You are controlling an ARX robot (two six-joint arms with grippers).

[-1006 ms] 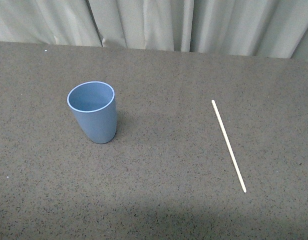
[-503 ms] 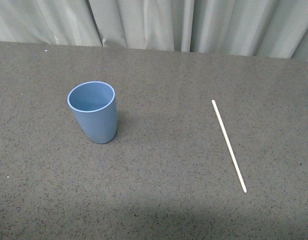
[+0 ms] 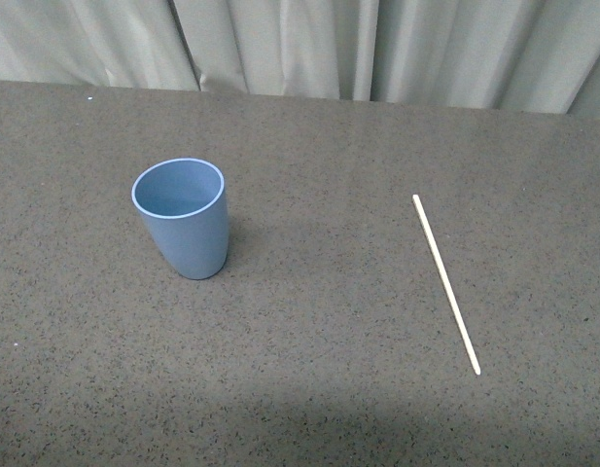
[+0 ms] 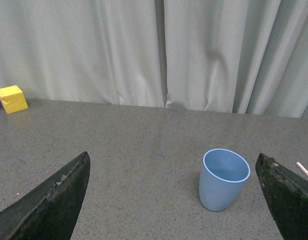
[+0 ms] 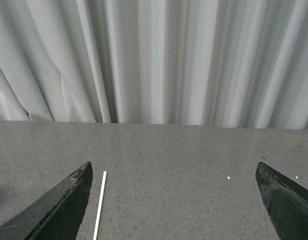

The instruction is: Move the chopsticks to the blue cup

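Observation:
The blue cup [image 3: 182, 218] stands upright and empty on the dark speckled table, left of centre. The cream-white chopstick [image 3: 445, 282] lies flat on the table at the right, running from far to near. Neither arm shows in the front view. In the left wrist view my left gripper [image 4: 173, 200] is open and empty, with the cup [image 4: 222, 179] ahead between its fingers, nearer the right one. The chopstick's tip [image 4: 304, 172] peeks beside that finger. In the right wrist view my right gripper [image 5: 173, 200] is open and empty, and the chopstick [image 5: 100, 205] lies just inside one finger.
A pale curtain [image 3: 300, 44] hangs along the table's far edge. A yellow block [image 4: 12, 99] sits near the curtain, seen only in the left wrist view, with a purple thing at the picture's edge beside it.

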